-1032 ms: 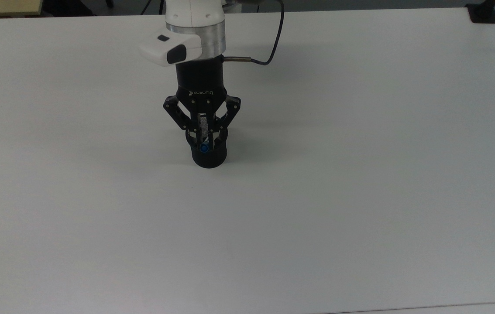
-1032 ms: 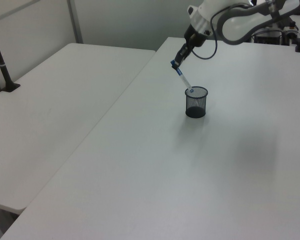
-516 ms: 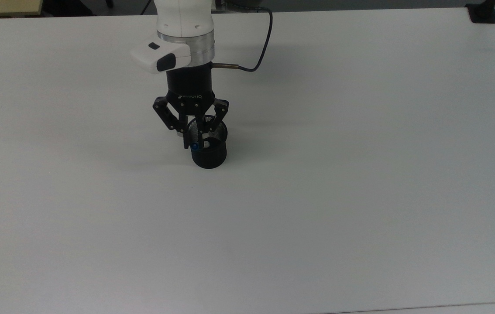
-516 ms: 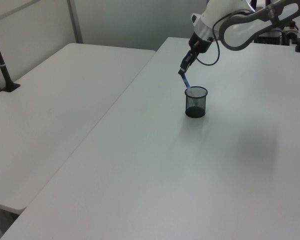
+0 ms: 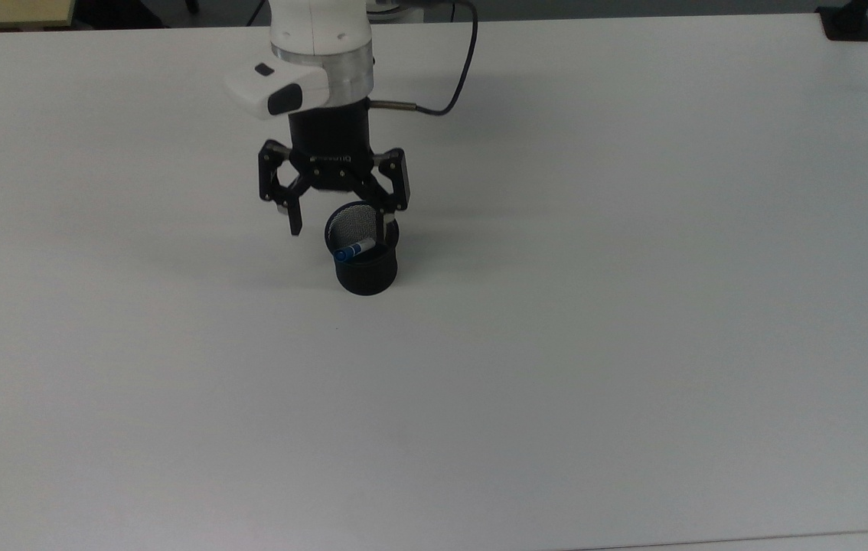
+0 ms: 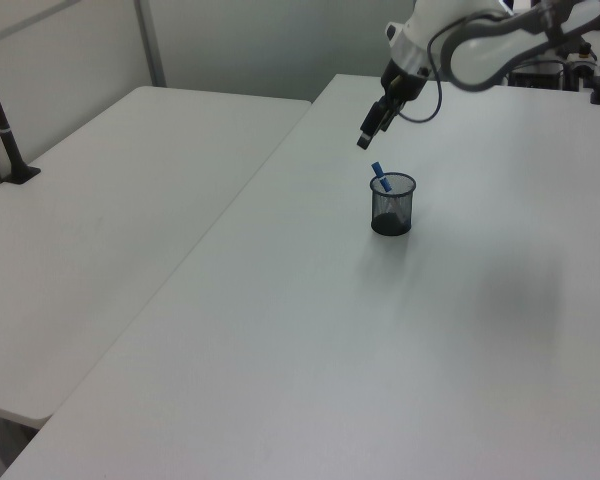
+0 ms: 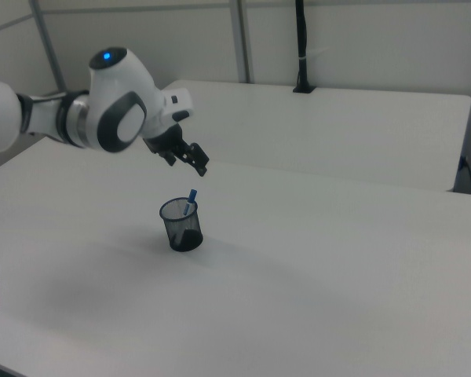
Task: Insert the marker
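Marker (image 5: 353, 249): stands tilted inside the black mesh cup (image 5: 367, 274), blue end poking above the rim.
Surface: plain white table (image 5: 633, 306); a second white table (image 6: 100, 220) sits alongside in the left view.
Room: grey partition walls behind.
Gripper (image 5: 334, 222): fingers spread wide, holding nothing, above the cup; the marker lies at about 5 o'clock from it in the top view.

One marker (image 5: 353, 249), one black mesh cup (image 5: 367, 272), one gripper (image 5: 338, 226) — and two white tables (image 6: 280, 330), side by side.
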You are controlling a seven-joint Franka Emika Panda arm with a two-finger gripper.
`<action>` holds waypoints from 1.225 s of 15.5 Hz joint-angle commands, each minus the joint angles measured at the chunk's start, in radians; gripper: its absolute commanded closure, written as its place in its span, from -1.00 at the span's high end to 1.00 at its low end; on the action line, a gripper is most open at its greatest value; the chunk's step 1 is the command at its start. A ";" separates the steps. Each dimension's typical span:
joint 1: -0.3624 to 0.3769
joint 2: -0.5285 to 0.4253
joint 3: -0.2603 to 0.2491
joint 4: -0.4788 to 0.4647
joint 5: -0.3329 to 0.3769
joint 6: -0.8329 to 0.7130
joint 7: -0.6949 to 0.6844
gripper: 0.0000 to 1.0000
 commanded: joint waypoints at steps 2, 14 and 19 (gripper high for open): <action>0.013 -0.128 -0.019 0.122 0.001 -0.466 0.029 1.00; -0.020 -0.193 -0.013 0.186 -0.058 -0.857 0.023 1.00; -0.070 -0.217 0.008 0.179 -0.052 -0.849 0.029 1.00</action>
